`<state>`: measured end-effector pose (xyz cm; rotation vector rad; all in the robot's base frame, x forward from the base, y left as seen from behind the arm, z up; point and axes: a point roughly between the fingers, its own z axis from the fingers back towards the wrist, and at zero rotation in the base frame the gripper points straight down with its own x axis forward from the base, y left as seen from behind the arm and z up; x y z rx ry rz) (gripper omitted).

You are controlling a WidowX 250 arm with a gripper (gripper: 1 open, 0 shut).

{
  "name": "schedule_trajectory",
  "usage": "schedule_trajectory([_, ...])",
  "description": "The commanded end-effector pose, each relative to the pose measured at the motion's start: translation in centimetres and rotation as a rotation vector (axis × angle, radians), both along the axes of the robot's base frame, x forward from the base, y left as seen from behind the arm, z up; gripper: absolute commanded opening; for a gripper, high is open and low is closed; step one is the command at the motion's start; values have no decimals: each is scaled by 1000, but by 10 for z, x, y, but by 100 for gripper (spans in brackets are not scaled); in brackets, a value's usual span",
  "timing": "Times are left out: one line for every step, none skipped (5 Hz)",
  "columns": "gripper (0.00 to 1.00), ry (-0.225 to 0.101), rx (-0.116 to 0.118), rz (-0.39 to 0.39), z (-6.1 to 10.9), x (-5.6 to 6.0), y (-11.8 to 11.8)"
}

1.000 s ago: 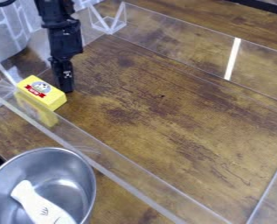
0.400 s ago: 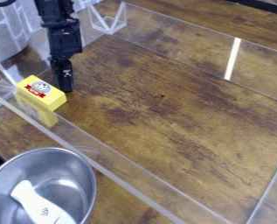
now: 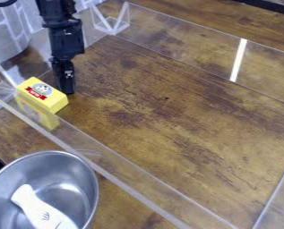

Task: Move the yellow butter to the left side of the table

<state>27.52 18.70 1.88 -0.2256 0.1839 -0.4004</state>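
Red-and-white label atop yellow butter (image 3: 41, 94), lettering illegible

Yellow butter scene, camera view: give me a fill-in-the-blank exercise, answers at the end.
1. The label on top of the yellow butter is white and ____.
2. The round bowl near the bottom of the view is made of ____.
3. The object lying inside that bowl is mostly ____ in color.
4. The wood-grain tabletop is ____ in color.

Missing words: red; metal; white; brown
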Motion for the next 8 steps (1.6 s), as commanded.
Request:
schedule_trajectory([0,-29,13,23,10,2,10])
schedule_trajectory([0,-27,9,24,10,2,10])
schedule_trajectory([0,-24,4,24,10,3,9])
schedule_trajectory([0,-23,0,24,10,4,10])
schedule_trajectory([100,-34,-1,16,15,6,5])
schedule_trajectory([100,-46,-3,7,20,7,0])
schedule_trajectory([100,-49,-3,7,22,8,1])
schedule_trajectory([100,-50,-2,12,20,7,5])
